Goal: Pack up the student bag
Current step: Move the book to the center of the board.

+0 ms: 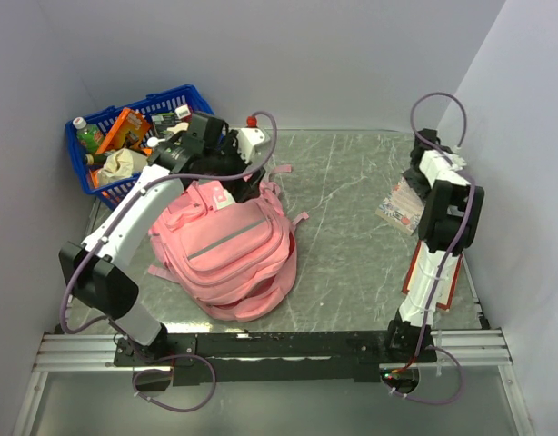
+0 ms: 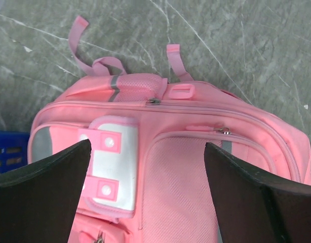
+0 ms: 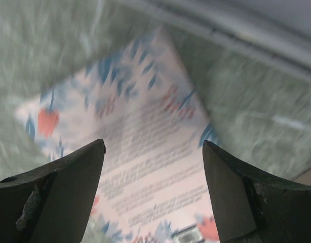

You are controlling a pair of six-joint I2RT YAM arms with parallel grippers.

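left claw (image 2: 146, 147) gapes over student bag (image 2: 182, 174) near basket (image 1: 161, 99), right claw (image 3: 153, 147) gapes over booklet (image 3: 140, 109).

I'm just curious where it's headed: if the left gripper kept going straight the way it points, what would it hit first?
Most likely the pink student bag, at its front pocket: the open left gripper points right at it. The gap is hard to judge.

The bag (image 1: 229, 250) is a soft pink backpack, bulging and slumped, lying front-up on the left half of the tabletop (image 1: 352, 227) with its top toward the near right. A grey stripe (image 1: 223, 240) crosses its front pocket. A white patch (image 2: 115, 167) sits near the bottom, and thin pink straps (image 2: 77, 40) trail onto the tabletop beyond.
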